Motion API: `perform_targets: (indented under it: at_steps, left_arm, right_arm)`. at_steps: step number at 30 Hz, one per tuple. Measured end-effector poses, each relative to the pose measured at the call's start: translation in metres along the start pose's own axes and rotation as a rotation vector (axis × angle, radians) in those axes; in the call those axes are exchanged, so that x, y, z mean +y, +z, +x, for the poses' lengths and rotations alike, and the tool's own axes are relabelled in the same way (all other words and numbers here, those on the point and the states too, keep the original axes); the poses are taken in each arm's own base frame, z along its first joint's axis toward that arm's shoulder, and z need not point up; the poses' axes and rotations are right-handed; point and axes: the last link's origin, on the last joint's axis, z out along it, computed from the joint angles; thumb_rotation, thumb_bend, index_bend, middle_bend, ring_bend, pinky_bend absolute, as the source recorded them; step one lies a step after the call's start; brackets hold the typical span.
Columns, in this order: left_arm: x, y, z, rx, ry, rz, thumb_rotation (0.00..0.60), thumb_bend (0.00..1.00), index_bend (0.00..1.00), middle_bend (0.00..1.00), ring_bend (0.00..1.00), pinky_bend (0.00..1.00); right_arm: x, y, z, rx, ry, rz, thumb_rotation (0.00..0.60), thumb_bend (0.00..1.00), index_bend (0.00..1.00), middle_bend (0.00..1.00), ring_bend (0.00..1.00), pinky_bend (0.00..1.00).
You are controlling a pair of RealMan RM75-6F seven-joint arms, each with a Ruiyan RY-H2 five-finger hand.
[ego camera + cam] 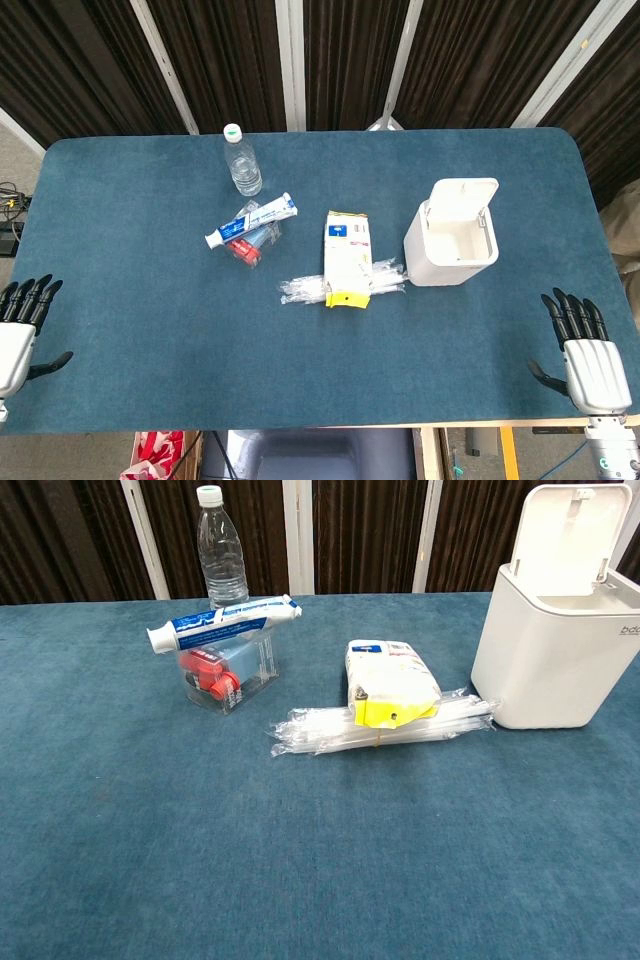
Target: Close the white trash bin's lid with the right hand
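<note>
The white trash bin (450, 248) stands right of the table's middle, also at the right edge of the chest view as a white trash bin (555, 650). Its lid (464, 198) is tipped up and back, leaving the inside open; the lid (572, 528) stands upright behind the opening. My right hand (585, 350) hovers above the table's near right edge, fingers straight and apart, holding nothing, well short of the bin. My left hand (22, 322) hovers above the near left edge, likewise spread and holding nothing. Neither hand shows in the chest view.
A white and yellow packet (347, 257) lies on a bundle of clear wrapped straws (340, 286) just left of the bin. Further left are a toothpaste tube (250, 220) on a clear box (250, 243), and a water bottle (241, 160). The blue cloth (150, 350) covers the table.
</note>
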Motion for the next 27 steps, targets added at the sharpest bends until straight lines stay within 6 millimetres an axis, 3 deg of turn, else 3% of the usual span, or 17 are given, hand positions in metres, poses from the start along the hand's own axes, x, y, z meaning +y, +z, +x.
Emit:
perform_targets:
  at_steps: [17,19,21,22,24,27]
  left_arm:
    - [0.000,-0.001,0.002,0.008,-0.004,0.012,0.600,0.00,0.00,0.00,0.00,0.00]
    - [0.000,-0.001,0.002,0.007,-0.006,0.011,0.600,0.00,0.00,0.00,0.00,0.00]
    - [0.001,-0.002,0.003,0.008,-0.011,0.010,0.600,0.00,0.00,0.00,0.00,0.00]
    - [0.001,-0.002,0.003,0.009,-0.013,0.010,0.600,0.00,0.00,0.00,0.00,0.00]
    - [0.001,-0.002,0.004,0.014,-0.017,0.008,0.600,0.00,0.00,0.00,0.00,0.00]
    - [0.002,0.000,0.004,0.015,-0.022,0.007,0.600,0.00,0.00,0.00,0.00,0.00]
  right_arm:
    - [-0.007,0.007,0.007,0.020,0.045,0.013,0.600,0.23,0.00,0.00,0.00,0.00]
    - [-0.009,0.011,0.010,0.027,0.055,0.016,0.600,0.23,0.00,0.00,0.02,0.10]
    - [-0.012,0.019,0.016,0.039,0.070,0.016,0.600,0.24,0.00,0.05,0.14,0.31]
    - [-0.013,0.023,0.019,0.045,0.075,0.016,0.600,0.26,0.00,0.14,0.26,0.44]
    - [-0.017,0.034,0.026,0.057,0.089,0.013,0.600,0.32,0.00,0.32,0.46,0.60]
    - [-0.022,0.052,0.035,0.058,0.126,0.000,0.600,0.44,0.00,0.54,0.70,0.74]
